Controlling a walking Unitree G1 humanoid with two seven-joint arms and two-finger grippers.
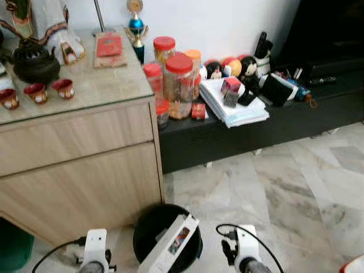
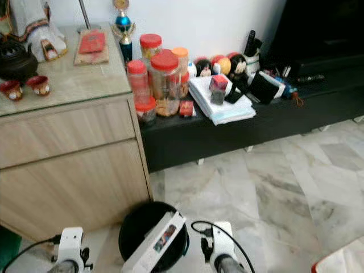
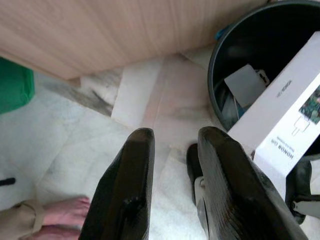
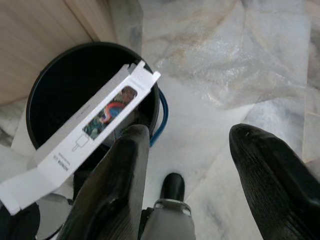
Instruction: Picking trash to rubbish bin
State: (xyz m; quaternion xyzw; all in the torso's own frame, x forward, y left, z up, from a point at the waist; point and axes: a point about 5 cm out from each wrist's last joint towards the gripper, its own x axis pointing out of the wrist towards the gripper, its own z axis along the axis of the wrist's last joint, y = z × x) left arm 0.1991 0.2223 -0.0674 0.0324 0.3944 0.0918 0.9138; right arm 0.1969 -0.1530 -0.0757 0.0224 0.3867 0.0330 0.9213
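My right gripper [image 4: 192,175] hangs wide open and empty beside the black rubbish bin [image 4: 50,75], where a white phone box [image 4: 85,145] leans across the rim. My left gripper [image 3: 175,175], narrowly parted, holds nothing.

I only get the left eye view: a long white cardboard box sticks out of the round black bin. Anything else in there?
Observer: Yes, the left wrist view shows a flat white card inside the black bin, beside the white box.
Operator: Is a claw gripping the box?
Observer: No. The right gripper is open, nothing between its fingers.
Operator: Anyone nearby?
Observer: A person's bare foot is on the floor near the left gripper.
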